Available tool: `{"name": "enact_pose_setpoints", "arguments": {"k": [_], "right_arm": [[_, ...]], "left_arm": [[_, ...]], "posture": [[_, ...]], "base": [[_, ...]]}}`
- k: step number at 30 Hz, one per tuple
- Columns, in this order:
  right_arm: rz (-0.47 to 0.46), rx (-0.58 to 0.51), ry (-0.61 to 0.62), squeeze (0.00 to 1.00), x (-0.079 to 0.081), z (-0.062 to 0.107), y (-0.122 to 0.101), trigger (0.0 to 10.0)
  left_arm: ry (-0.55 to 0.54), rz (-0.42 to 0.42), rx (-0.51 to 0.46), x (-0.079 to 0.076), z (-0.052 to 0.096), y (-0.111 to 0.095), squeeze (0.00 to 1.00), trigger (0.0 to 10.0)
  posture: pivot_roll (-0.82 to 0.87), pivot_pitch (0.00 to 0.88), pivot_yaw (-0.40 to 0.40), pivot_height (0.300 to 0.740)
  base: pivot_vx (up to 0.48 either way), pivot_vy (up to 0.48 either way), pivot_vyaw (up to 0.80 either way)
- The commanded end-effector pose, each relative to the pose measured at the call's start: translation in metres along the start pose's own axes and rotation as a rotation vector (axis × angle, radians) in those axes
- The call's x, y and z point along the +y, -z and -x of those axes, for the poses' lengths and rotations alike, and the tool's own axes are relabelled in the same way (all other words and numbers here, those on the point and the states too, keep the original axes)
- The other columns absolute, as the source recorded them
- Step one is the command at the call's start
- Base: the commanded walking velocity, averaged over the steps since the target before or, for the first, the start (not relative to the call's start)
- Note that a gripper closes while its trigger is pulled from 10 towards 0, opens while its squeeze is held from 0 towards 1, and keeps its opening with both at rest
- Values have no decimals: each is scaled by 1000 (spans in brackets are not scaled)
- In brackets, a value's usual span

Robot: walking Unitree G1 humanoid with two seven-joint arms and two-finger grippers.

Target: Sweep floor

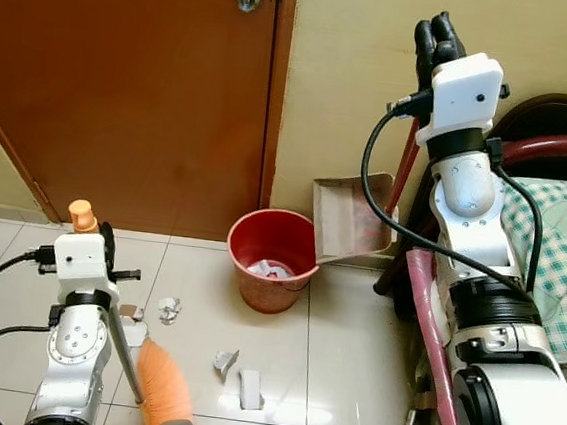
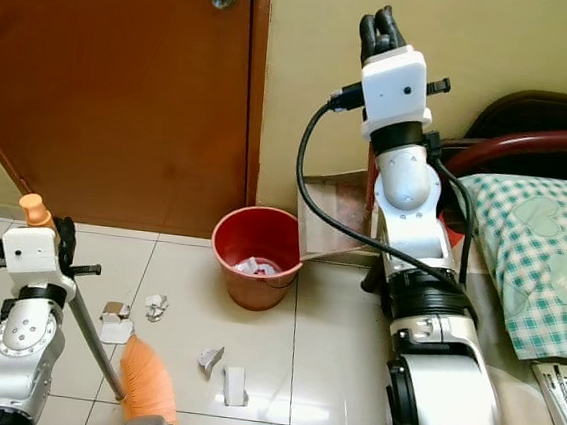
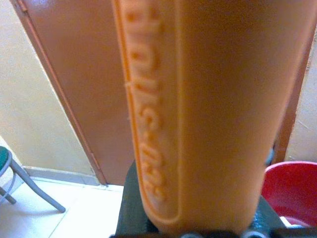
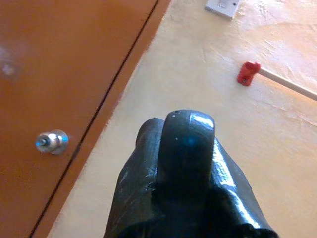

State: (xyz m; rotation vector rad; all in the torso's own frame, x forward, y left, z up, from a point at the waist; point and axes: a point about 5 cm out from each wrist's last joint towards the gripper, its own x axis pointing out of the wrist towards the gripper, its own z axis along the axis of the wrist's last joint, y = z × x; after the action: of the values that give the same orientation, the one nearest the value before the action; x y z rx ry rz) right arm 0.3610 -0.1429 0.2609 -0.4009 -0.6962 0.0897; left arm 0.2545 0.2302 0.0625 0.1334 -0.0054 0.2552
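Left gripper (image 1: pixel 95 240) pinching the orange broom handle (image 1: pixel 83 215), its brush (image 1: pixel 162 382) low on the tiled floor (image 1: pixel 351 350) among paper scraps (image 1: pixel 238 374) near the red bucket (image 1: pixel 272 259); right gripper (image 1: pixel 439 42) raised, fingers pressed together, holding the dustpan by its red handle beside the bucket.

I was looking at a home bedroom: a bed (image 1: pixel 561 249) with checked bedding on the right, a brown door (image 1: pixel 125 87) far left, tiled floor (image 1: pixel 350 360).

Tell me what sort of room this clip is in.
Most likely a bedroom in a home: a bed with a green checked sheet stands beside a brown wooden door, on a pale tiled floor.
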Motion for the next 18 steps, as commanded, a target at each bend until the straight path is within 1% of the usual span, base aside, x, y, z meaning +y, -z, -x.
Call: {"name": "enact_pose_setpoints", "arguments": {"k": [1,3,5,6,9,10,11,17,18], "right_arm": [[88,-67,41,0,-17,-3,-14,10000],[93,-57,38,0,-16,0,-12,10000],[95,-26,40,0,-16,8,-7,10000],[96,-9,34,0,-17,15,-3,10000],[94,24,37,0,-19,23,2,10000],[94,24,37,0,-19,23,2,10000],[83,67,55,0,-23,30,7,10000],[77,126,63,0,-24,49,12,10000],[77,126,63,0,-24,49,12,10000]], "left_arm": [[17,-9,14,-1,-1,3,0,10000],[17,-9,14,-1,0,3,0,10000],[19,-10,15,-2,0,3,0,10000],[21,-13,9,-2,1,2,0,10000],[23,-13,9,-2,0,2,0,10000],[23,-13,9,-2,0,2,0,10000],[25,-13,9,-2,0,2,0,10000],[33,-15,11,-1,-1,2,0,10000],[33,-15,11,-1,-1,2,0,10000]], "posture": [[37,0,-13,740],[35,0,-12,740],[34,0,-12,740],[35,0,-12,740],[33,0,-10,740],[33,0,-10,740],[31,0,-10,740],[23,0,-3,740],[23,0,-3,740]], "base": [[0,0,0],[0,0,0],[0,0,0],[0,0,0],[0,0,0],[0,0,0],[0,0,0],[0,0,0],[0,0,0]]}}
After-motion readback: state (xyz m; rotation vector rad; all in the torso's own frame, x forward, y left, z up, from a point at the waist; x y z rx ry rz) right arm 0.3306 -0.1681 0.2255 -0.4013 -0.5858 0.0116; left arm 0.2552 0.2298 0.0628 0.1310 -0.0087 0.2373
